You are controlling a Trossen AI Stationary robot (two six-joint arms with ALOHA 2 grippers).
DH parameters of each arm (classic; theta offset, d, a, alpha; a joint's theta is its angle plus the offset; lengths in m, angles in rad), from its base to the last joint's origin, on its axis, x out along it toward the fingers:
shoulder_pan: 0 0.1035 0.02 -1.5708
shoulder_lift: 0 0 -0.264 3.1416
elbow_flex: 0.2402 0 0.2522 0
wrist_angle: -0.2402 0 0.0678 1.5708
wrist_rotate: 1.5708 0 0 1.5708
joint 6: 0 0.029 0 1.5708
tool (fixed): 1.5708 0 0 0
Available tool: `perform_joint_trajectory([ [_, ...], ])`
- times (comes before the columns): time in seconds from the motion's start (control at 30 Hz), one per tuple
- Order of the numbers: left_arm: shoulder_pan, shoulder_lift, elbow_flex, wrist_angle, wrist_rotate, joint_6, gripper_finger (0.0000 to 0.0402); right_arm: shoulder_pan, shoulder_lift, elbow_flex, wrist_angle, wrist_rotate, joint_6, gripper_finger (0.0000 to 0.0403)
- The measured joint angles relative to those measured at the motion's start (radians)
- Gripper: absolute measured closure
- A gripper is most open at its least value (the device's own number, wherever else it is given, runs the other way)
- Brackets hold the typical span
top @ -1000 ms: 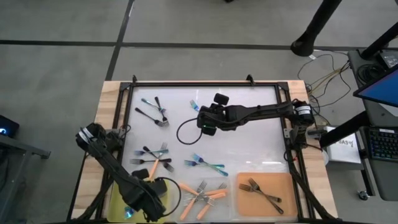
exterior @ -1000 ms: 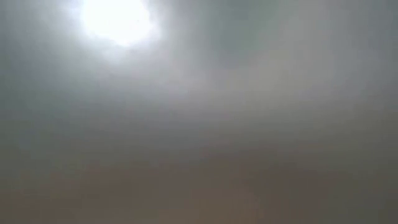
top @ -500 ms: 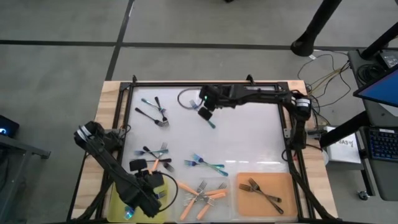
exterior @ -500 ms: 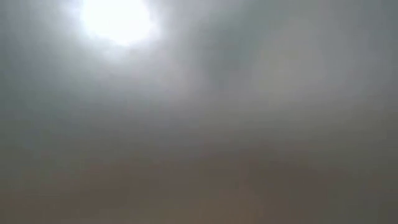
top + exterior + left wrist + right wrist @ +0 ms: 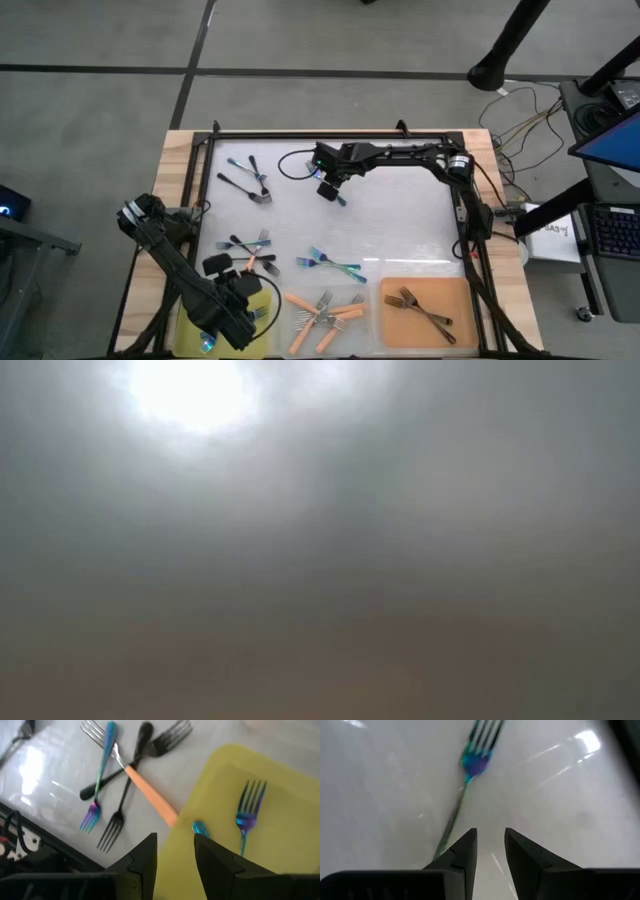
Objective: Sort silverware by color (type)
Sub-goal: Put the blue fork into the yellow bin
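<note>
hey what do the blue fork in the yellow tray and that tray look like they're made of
Blue fork: probably coated metal, since its glossy sheen shifts from teal to purple. Yellow tray: likely matte plastic, flat even colour with no glare. Neither is certain.

The counter point(image 5: 172, 150) is pale wood with a black frame point(image 5: 300, 134) around a white surface, standing on a grey concrete floor point(image 5: 100, 100) crossed by dark seams. Off to one side, loose cables point(image 5: 525, 110) trail past a black stand base point(image 5: 490, 72), and a keyboard point(image 5: 612, 230) sits on a neighbouring desk. The low view shows only grey haze with one bright light point(image 5: 190, 395).
</note>
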Motion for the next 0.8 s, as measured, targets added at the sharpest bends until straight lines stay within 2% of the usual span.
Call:
perform_joint_trajectory([
  [0.17,0.02,0.0,-0.013,-0.005,-0.036,0.004,0.0291,-0.002,0.045,0.011,-0.007,-0.065,-0.007,0.0312],
  [0.27,0.021,0.0,-0.022,-0.005,-0.036,0.006,0.0291,-0.002,0.046,0.029,0.001,-0.068,0.017,0.0312],
  [0.53,0.021,0.002,-0.024,-0.01,-0.043,0.006,0.0291,-0.002,0.029,0.032,0.028,-0.067,0.215,0.0312],
  [0.8,0.018,0.013,-0.024,-0.006,-0.044,0.006,0.0291,-0.002,0.046,0.029,0.08,-0.084,0.234,0.0312],
])
